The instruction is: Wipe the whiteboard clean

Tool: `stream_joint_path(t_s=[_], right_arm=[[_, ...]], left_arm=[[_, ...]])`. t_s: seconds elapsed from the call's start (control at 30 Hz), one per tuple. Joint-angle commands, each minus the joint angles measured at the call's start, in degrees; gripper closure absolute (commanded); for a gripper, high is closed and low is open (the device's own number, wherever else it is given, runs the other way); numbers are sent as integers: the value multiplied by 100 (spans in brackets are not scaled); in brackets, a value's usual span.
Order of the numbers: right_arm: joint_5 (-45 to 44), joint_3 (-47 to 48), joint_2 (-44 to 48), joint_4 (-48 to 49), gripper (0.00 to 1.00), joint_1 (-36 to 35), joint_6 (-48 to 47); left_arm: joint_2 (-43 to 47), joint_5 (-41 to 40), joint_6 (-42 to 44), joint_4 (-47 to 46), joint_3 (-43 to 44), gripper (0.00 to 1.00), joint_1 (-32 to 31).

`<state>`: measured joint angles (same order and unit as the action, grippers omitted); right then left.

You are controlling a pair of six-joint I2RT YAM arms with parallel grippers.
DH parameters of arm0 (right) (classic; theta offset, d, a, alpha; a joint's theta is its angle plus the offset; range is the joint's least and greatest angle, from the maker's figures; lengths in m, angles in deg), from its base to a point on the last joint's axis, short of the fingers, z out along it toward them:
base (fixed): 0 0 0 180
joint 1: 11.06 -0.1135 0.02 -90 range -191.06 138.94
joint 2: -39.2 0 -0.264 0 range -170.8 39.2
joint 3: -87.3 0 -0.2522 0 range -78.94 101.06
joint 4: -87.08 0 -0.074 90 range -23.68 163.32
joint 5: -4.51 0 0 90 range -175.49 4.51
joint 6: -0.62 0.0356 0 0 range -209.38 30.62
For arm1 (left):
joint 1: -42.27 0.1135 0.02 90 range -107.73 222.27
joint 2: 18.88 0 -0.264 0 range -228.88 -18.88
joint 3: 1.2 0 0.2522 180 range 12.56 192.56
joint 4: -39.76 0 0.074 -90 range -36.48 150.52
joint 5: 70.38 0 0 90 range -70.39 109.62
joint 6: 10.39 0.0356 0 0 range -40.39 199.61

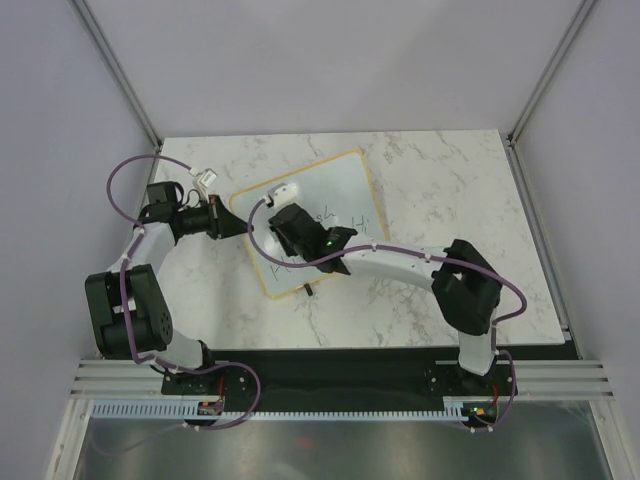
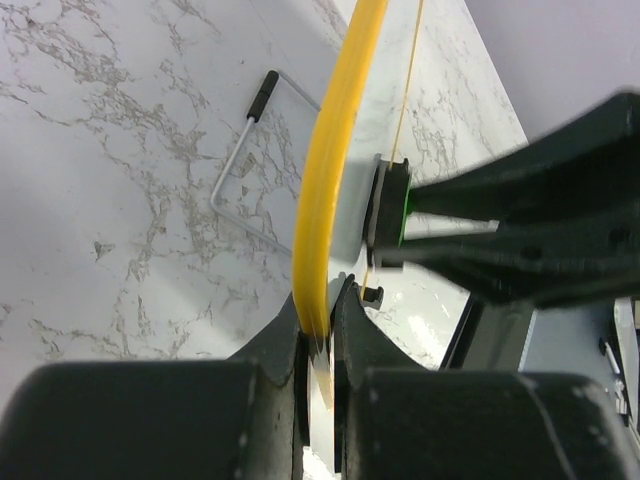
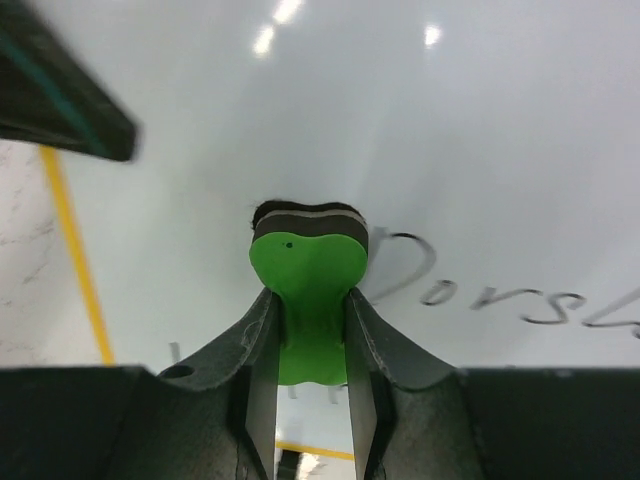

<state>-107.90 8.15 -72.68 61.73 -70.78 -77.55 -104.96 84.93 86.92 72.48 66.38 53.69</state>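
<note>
Black cursive handwriting [image 3: 500, 298] on the whiteboard [image 3: 450, 140] reads roughly "Dorsl" in the right wrist view, the rest cut off at the picture's edge.

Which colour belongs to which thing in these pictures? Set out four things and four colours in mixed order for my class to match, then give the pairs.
Things:
1. eraser
2. board frame
3. writing
4. table

Colours:
A. black
B. white with grey veins
C. green
D. yellow

Pairs: 1-C, 2-D, 3-A, 4-B
</note>
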Motion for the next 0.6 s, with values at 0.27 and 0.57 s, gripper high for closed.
stream_joint_path(t_s=[0.27, 0.57], right_arm=[[-870, -2311, 1238, 1564, 100, 1947, -198], [-256, -1880, 527, 2231, 100, 217, -103]], left_arm=[[338, -1144, 1484, -367, 155, 98, -35], [303, -1206, 1466, -367, 172, 98, -35]])
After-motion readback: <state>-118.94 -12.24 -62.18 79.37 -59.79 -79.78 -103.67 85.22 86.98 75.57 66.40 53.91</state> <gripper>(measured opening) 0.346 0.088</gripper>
